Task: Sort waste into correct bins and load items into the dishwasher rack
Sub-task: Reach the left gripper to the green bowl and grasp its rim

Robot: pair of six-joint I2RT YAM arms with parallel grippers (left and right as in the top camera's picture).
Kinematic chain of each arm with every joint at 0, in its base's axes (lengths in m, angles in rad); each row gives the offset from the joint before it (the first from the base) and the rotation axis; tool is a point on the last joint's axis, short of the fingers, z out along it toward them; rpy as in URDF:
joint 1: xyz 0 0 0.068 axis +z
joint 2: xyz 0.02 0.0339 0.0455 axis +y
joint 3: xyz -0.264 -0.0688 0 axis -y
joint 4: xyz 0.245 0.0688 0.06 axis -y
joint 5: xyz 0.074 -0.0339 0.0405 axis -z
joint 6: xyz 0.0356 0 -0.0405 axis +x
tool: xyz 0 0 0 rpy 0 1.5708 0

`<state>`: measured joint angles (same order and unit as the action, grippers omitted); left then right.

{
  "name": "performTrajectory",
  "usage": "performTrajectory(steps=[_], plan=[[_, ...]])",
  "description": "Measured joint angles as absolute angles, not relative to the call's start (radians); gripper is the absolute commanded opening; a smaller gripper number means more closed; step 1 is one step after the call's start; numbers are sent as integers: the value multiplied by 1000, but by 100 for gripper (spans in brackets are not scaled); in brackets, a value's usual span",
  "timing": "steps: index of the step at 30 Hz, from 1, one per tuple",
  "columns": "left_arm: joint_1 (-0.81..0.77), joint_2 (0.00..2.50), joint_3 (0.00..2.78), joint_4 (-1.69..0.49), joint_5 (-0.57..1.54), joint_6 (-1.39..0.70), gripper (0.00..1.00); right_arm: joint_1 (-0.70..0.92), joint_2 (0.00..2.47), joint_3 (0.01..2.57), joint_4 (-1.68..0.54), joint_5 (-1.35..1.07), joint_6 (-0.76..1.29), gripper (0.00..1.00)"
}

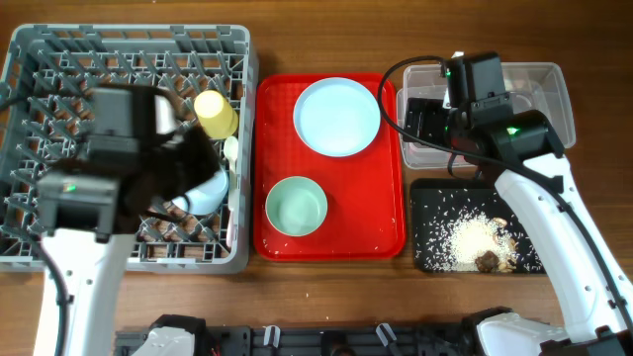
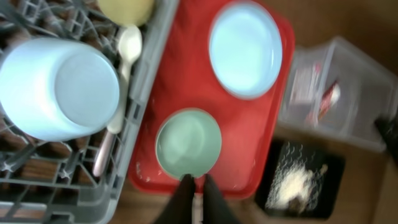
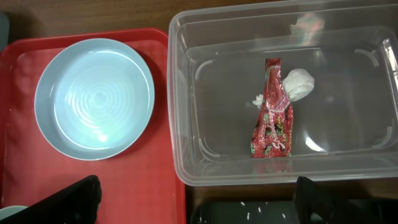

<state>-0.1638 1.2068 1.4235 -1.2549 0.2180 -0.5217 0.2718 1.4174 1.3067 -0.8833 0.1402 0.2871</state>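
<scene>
The grey dishwasher rack (image 1: pixel 40 232) holds an upturned pale blue bowl (image 2: pixel 59 87), the yellow cup (image 1: pixel 216 114) and a white spoon (image 2: pixel 129 46). The pale blue plate (image 1: pixel 337 116) and pale green bowl (image 1: pixel 296 206) sit on the red tray (image 1: pixel 386 232). The clear tub (image 3: pixel 186 93) holds the red wrapper (image 3: pixel 272 118) and a white tissue (image 3: pixel 298 84). The black tray (image 1: pixel 430 198) holds rice (image 1: pixel 473 237) and brown scraps (image 1: pixel 489 261). My left gripper (image 2: pixel 194 186) is shut and empty high over the rack's right edge. My right gripper (image 3: pixel 199 199) is open and empty over the tub's near wall.
The red tray lies between the rack and the two bins. The black tray lies directly in front of the clear tub. Bare wooden table (image 1: pixel 326 297) runs along the front. The fork is not distinguishable.
</scene>
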Motion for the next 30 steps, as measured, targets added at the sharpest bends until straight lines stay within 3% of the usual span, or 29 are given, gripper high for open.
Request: performTrajectory(steps=[2, 8, 12, 26, 27, 28, 29, 30], plan=[[-339, 1238, 1401, -1259, 196, -519, 30, 272, 1417, 1307, -883, 140, 287, 100], [-657, 1444, 1223, -1095, 138, -553, 36, 272, 1417, 1307, -883, 140, 287, 100], [-763, 1583, 1198, -980, 116, -560, 36, 272, 1417, 1307, -883, 140, 287, 100], [-824, 1819, 1198, -843, -49, -560, 25, 272, 1417, 1307, -883, 140, 287, 100], [-824, 1819, 1198, -843, -52, -560, 27, 272, 1417, 1307, -883, 140, 287, 100], [-824, 1820, 1198, -843, -56, -560, 37, 272, 1417, 1307, -883, 140, 287, 100], [-824, 1820, 1198, -843, -56, -560, 33, 272, 1417, 1307, -883, 140, 287, 100], [-824, 1820, 1198, -843, -57, -562, 20, 272, 1417, 1307, -883, 140, 287, 100]])
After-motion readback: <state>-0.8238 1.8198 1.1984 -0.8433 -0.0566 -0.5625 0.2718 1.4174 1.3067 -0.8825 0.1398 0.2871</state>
